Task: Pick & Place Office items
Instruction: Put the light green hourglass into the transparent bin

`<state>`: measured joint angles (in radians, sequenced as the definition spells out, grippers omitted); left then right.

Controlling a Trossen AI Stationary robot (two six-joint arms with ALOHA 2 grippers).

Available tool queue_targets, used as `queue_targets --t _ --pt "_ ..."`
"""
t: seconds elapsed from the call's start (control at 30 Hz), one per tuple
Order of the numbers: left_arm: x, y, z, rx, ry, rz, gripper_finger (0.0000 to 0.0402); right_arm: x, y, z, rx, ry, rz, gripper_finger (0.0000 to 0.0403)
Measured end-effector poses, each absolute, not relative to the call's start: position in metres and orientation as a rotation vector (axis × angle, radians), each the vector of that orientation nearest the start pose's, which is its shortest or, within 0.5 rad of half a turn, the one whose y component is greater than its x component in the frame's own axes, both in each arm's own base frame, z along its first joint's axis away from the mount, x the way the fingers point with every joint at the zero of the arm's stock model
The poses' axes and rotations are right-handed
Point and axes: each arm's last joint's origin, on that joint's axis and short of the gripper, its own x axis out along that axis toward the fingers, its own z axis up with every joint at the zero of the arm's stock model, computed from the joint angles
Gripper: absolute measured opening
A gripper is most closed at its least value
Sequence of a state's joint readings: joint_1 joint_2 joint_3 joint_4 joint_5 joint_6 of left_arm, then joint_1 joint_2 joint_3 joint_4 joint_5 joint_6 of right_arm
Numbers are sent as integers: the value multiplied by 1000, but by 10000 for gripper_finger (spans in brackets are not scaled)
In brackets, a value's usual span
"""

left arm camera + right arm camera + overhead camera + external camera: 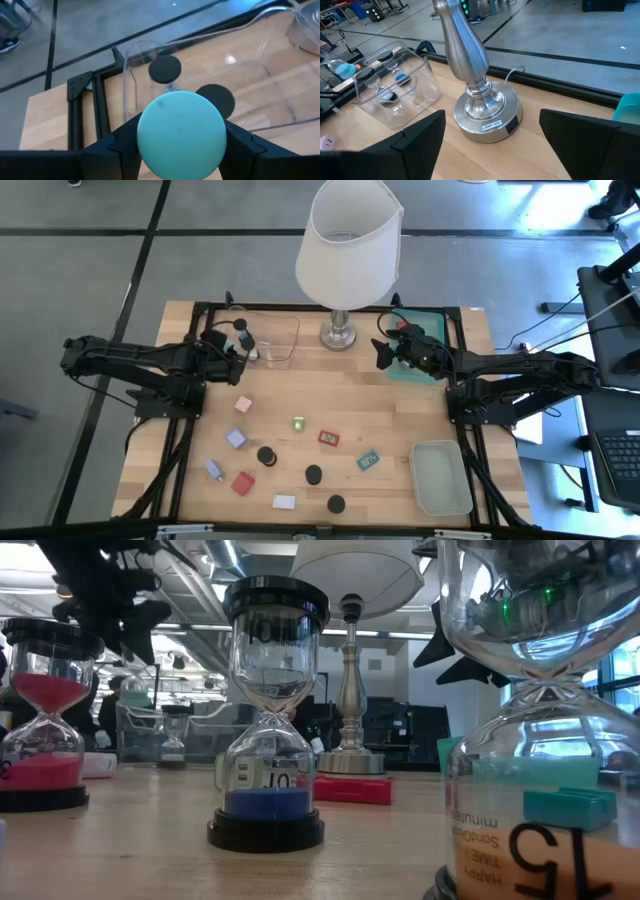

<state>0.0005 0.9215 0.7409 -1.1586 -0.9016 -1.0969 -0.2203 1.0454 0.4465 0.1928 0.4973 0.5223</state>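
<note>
While my left gripper (181,150) clamps its jaws on a teal-capped sand timer (181,132) over the clear tray (272,340) beside the lamp (345,250), about a dozen items (265,455) lie on the table (400,420); my right gripper (383,352) waits, jaws apart.

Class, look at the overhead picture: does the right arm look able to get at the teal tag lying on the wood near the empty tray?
Probably yes. The right gripper hangs open and empty by the lamp base, and the teal tag lies in the open on the right arm's side, with bare wood around it and the tray beside it.
</note>
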Motion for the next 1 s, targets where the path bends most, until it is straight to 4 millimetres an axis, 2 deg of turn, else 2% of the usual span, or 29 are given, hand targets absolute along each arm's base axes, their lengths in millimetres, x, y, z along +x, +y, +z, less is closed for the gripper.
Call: queue_targets --t 0.23,0.6,1.0 --pt "130 29 238 -279 668 1326 194 201 -59 207 436 216 -796 327" --pt "138 30 244 -305 619 1224 194 201 -59 206 435 217 -796 327" --pt "125 47 252 -248 531 1396 194 201 -59 207 435 216 -796 327"
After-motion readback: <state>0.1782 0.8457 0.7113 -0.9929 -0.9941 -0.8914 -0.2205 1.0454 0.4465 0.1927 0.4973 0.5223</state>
